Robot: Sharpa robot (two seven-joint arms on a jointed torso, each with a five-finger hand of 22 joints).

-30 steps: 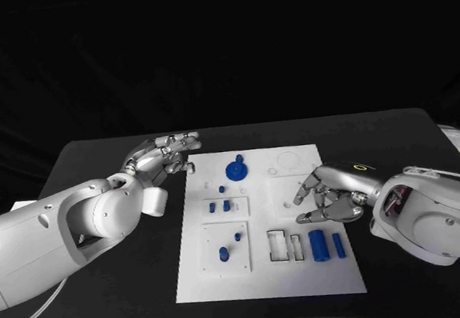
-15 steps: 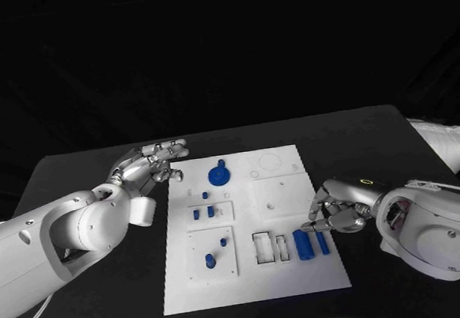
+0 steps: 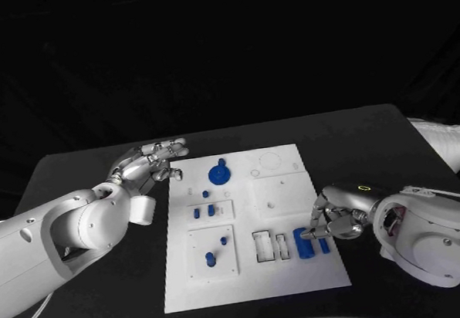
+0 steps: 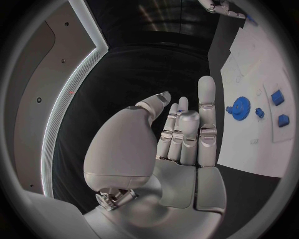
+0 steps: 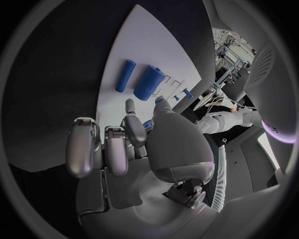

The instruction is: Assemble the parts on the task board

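Moved: right hand (image 3: 336, 221) has shifted toward the blue cylinders, fingertips at the thick blue cylinder (image 3: 303, 243); grip uncertain.
Left hand (image 3: 147, 165): empty, fingers loosely apart, upper left of the white task board (image 3: 255, 280).
Writing: none legible.

**White, blue, black**

The task board (image 3: 299, 275) is white, its parts blue (gear (image 3: 219, 175), thick cylinder (image 3: 303, 243), thin cylinder (image 3: 323, 245)). The counter (image 3: 86, 168) is black. Both hands, left hand (image 3: 149, 162) and right hand (image 3: 337, 215), are silver.
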